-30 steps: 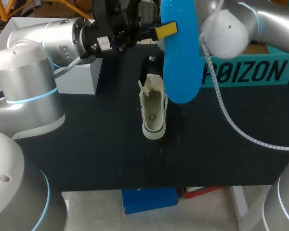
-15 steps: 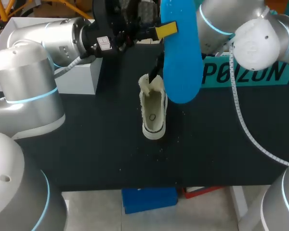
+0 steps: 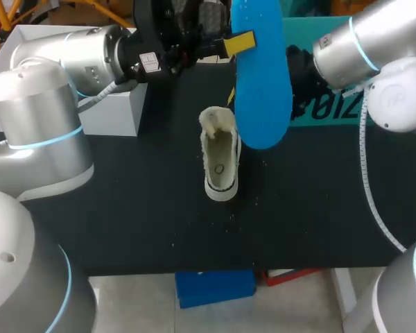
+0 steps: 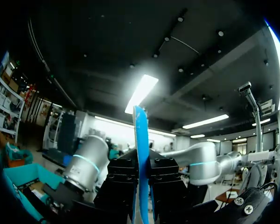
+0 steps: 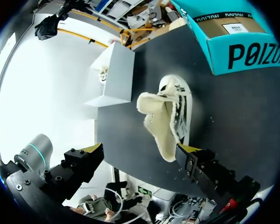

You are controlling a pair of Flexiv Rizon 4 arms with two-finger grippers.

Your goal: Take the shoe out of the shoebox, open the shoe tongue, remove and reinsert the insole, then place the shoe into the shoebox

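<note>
On black table (image 3: 125, 208), white shoe (image 3: 220, 163), left claw (image 4: 142, 186) clamping blue insole (image 3: 261, 90), right claw (image 5: 142, 150) spread.

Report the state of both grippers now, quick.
Left gripper: shut on the blue insole.
Right gripper: open, holding nothing; the shoe lies ahead of it.

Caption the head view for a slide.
Left gripper grips the blue insole in the air; the cream shoe sits on the black table.
</note>
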